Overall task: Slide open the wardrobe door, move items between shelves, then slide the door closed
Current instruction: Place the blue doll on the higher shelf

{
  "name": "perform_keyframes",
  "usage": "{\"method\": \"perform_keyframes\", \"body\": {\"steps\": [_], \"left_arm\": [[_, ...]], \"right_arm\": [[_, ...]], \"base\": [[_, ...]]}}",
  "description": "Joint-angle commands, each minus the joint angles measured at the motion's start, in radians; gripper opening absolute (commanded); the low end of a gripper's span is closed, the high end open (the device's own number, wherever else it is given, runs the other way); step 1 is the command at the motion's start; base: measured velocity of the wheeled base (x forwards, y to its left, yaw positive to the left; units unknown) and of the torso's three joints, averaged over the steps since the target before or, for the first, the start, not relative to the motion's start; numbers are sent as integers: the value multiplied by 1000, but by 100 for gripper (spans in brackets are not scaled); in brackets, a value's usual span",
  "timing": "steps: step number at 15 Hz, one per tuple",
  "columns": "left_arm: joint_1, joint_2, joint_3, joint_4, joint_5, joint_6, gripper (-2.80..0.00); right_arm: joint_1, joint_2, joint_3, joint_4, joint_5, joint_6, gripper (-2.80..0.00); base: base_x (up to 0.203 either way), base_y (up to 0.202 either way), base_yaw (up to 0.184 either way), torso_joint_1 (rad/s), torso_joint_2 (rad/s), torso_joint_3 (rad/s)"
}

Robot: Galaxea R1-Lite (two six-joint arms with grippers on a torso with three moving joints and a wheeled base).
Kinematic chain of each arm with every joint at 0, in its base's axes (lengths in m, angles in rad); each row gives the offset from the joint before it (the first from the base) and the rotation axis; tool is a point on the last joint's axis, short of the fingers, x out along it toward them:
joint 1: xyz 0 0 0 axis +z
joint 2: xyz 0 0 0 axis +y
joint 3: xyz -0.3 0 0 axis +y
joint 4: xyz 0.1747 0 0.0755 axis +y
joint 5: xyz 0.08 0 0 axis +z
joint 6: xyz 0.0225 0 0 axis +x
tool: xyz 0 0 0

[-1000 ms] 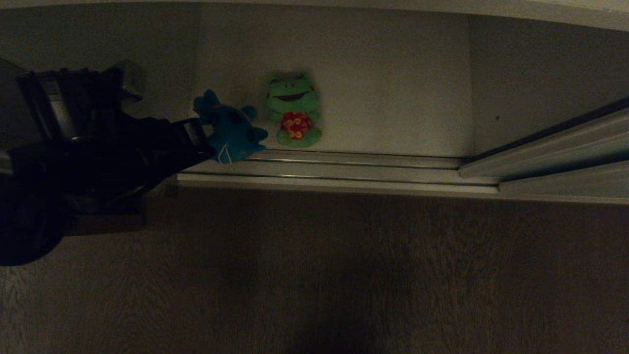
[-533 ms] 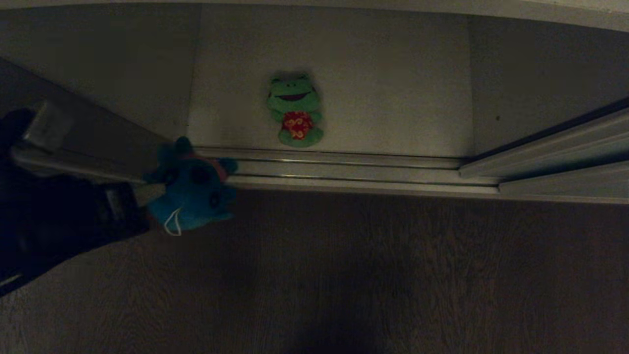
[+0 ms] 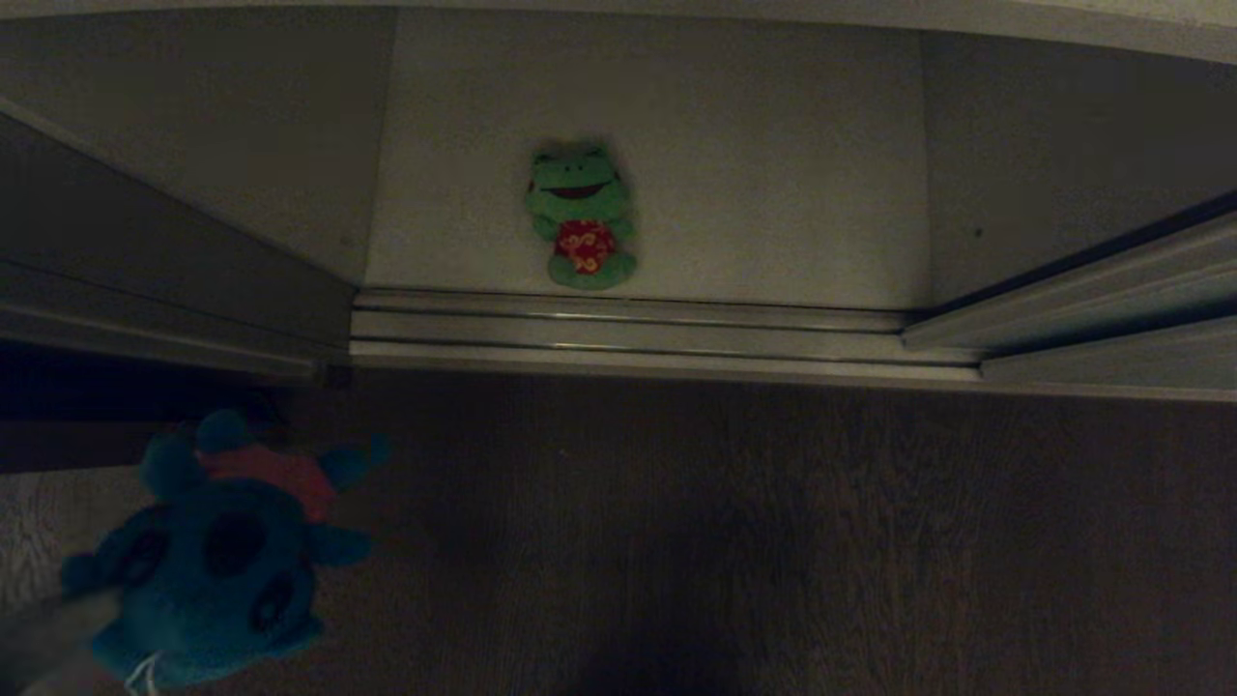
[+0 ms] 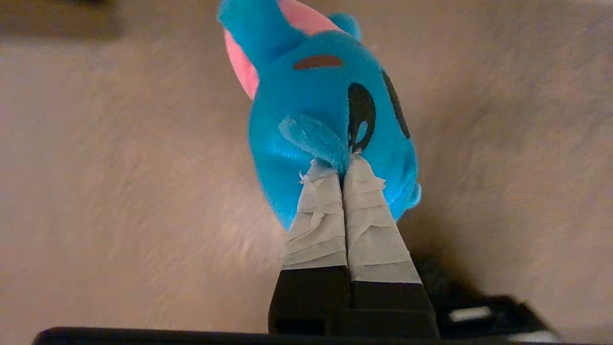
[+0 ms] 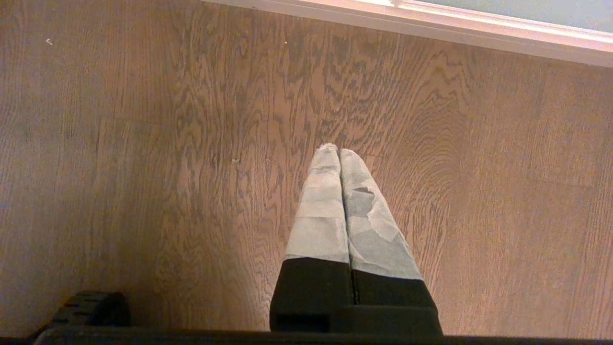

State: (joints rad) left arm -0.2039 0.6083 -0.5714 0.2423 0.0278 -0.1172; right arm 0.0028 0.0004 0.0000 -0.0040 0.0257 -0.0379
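Observation:
A blue plush toy with a pink top (image 3: 222, 551) hangs at the lower left of the head view, out over the wooden floor in front of the wardrobe. My left gripper (image 4: 343, 162) is shut on the blue toy (image 4: 325, 110), pinching a flap of its plush between the taped fingers (image 3: 53, 628). The green frog in a red flowered shirt (image 3: 580, 217) lies on its back on the white shelf (image 3: 773, 193) inside the open compartment. The sliding wardrobe door (image 3: 1111, 280) stands pushed to the right. My right gripper (image 5: 337, 151) is shut and empty above the floor.
Metal door tracks (image 3: 628, 329) run along the front of the compartment. A grey panel (image 3: 145, 261) borders the opening on the left. Dark wood floor (image 3: 725, 541) fills the foreground. A cream strip (image 5: 431, 24) crosses the far edge of the right wrist view.
My left gripper has drawn the blue toy out of the compartment, away from the frog, down to the lower left over the floor. The frog has stayed put.

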Motion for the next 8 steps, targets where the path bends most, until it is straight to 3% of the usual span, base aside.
{"method": "perform_keyframes", "body": {"steps": [1, 4, 6, 8], "left_arm": [[68, -177, 20, 62, -12, 10, -280], [179, -359, 40, 156, -94, 44, -280], [208, -455, 68, 193, -132, 65, -280], [214, -560, 132, 199, -143, 128, -280]], "right_arm": [[0, -3, 0, -1, 0, 0, -280], [0, -3, 0, -1, 0, 0, -280], [0, -3, -2, -1, 0, 0, -280], [0, -3, 0, -1, 0, 0, -280]], "base": [[0, 0, 0, 0, 0, 0], [0, 0, 0, 0, 0, 0], [0, 0, 0, 0, 0, 0], [0, 0, 0, 0, 0, 0]]}}
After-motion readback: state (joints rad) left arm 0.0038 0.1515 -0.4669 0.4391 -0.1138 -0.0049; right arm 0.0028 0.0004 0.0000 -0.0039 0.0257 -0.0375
